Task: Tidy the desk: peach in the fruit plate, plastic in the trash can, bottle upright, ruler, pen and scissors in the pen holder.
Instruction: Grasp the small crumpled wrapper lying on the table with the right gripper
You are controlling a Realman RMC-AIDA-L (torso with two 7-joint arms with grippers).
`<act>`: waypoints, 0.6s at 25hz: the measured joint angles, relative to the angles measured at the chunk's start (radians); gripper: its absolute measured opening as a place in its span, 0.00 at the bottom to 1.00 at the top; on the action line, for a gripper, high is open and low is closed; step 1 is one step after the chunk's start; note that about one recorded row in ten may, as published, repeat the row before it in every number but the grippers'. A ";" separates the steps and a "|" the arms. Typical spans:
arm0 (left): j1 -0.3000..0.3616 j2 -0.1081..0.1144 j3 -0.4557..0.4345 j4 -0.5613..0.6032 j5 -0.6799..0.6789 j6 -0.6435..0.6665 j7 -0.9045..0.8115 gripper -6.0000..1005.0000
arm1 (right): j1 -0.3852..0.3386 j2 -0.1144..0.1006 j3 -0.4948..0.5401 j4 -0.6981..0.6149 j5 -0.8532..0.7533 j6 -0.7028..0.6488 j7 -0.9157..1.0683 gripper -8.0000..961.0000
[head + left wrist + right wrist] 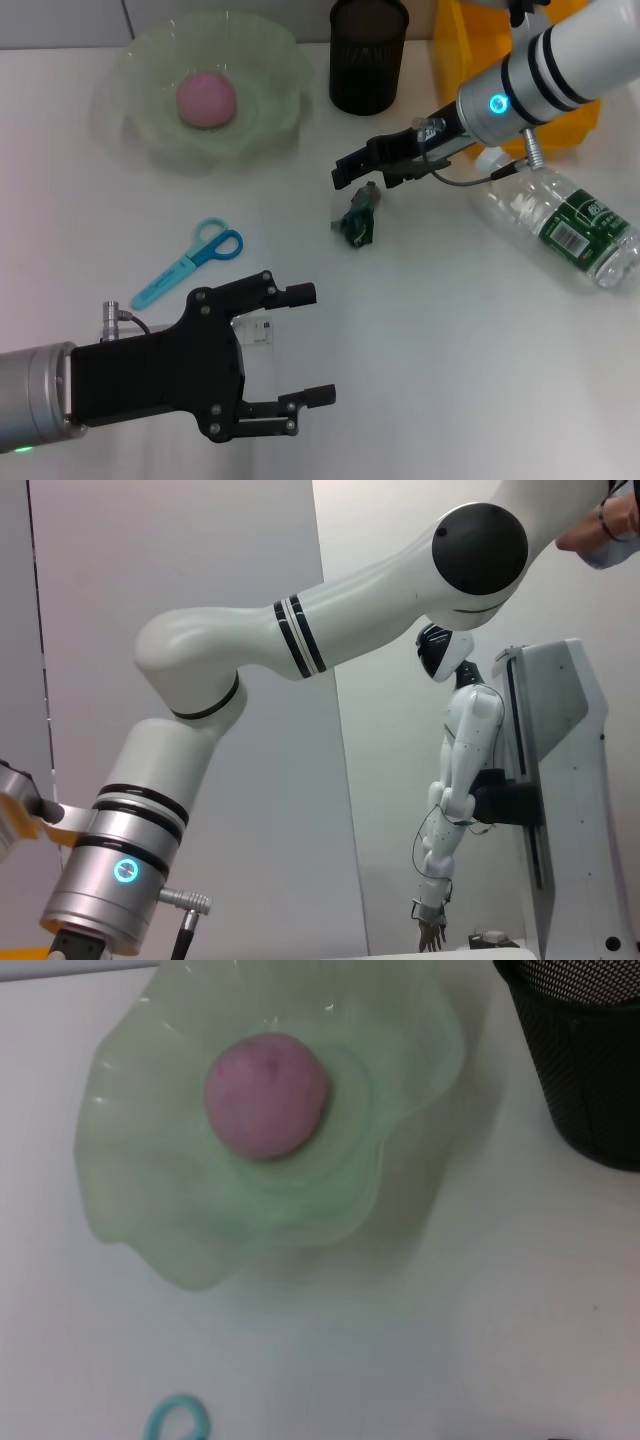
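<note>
Three views to go through, head cam first. Peach [207, 98] sits in the middle of the green fruit plate [262, 125] at the far left of the desk [430, 350]. Black mesh pen holder [368, 55] stands just right of the plate, and the yellow trash can [462, 50] is further right, mostly hidden behind the right arm. Right gripper [350, 172] hangs over the middle of the desk just above the crumpled green plastic [358, 222]; I can't tell how far its fingers are parted or whether they touch the scrap. Bottle [560, 224] lies on its side to the right, close under that arm. Blue scissors [188, 262] lie flat left of centre, handles pointing toward the plastic. Left gripper [310, 345] is well above the desk at the near edge with fingers spread wide and nothing in them, and a small clear item with a label peeks out just beyond its palm; can't say what it is

Left wrist cam: the right arm [300, 650] against a grey wall, plus another robot [455, 790] standing far back and a person's hand at top right

Right wrist cam: looks down on the peach [266, 1094] in the plate [150, 1190], the holder [585, 1060] beside it, and one scissors [178, 1418] loop at the edge
</note>
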 joint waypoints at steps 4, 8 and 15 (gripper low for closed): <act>-0.004 0.000 0.000 -0.010 0.002 -0.002 0.003 0.76 | -0.003 0.000 0.000 0.016 0.003 0.012 -0.003 0.86; -0.004 0.000 0.000 -0.010 0.003 -0.004 0.003 0.76 | -0.006 0.001 -0.001 0.029 0.003 0.023 -0.007 0.86; -0.004 0.000 0.000 -0.010 0.001 -0.011 0.004 0.76 | -0.006 0.005 -0.001 0.037 0.006 0.026 -0.021 0.86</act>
